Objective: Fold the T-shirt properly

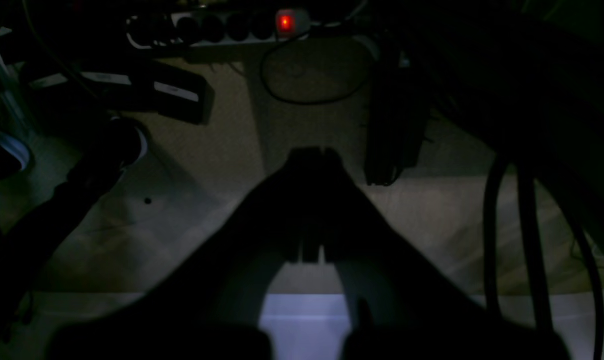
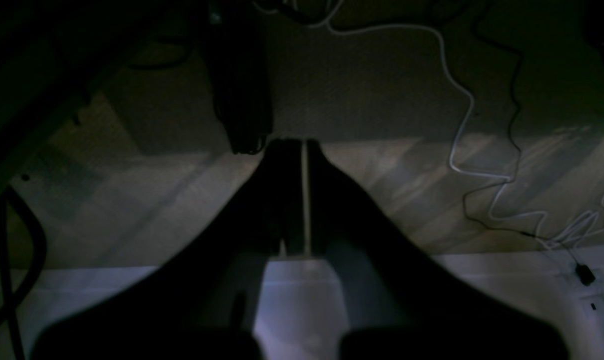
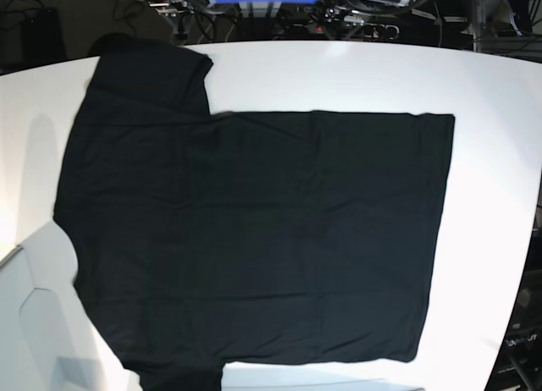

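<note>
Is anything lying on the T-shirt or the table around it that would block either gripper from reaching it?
Nothing visible does. In the base view the T-shirt lies spread flat on the white table with nothing on it or beside it. Neither gripper appears there; both wrist views show only floor and cables beyond shut fingers.

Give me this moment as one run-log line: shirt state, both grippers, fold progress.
T-shirt: flat on white table, plain side up | left gripper: shut, empty, off table | right gripper: shut, empty, off table | folds: none
</note>
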{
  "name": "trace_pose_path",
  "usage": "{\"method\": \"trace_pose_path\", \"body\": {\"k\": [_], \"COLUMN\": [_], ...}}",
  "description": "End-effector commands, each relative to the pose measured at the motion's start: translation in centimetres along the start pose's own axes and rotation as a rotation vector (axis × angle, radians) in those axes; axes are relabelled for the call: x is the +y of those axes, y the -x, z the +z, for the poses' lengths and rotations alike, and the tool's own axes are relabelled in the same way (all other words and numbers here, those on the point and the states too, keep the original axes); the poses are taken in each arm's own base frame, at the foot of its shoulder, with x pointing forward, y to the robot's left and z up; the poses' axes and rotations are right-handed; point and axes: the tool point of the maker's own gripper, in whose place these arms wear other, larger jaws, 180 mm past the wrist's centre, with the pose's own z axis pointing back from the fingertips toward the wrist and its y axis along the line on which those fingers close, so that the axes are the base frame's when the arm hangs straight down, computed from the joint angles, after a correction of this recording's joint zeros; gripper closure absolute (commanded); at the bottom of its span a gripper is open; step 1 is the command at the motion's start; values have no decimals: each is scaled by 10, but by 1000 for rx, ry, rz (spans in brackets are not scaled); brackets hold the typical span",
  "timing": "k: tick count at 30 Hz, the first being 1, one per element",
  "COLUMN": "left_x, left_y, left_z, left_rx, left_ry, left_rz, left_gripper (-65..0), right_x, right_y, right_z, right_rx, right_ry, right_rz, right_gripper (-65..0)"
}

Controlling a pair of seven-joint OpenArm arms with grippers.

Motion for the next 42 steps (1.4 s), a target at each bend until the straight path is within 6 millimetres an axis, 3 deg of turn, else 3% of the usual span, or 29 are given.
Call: {"method": "trace_pose_path", "body": {"k": [1, 42], "left_x": [4, 4], "left_y": [-1, -1], "left_z": [0, 0], "left_rx": [-2, -2], "left_ry": [-14, -14], "left_rz": [3, 2], "left_gripper": [0, 0], "right_x": [3, -2], "right_y": [3, 11], "right_z": [0, 0], "right_rx": [10, 16], "right_ry": [-23, -15], "right_rz": [3, 5], "right_gripper": [0, 0]}}
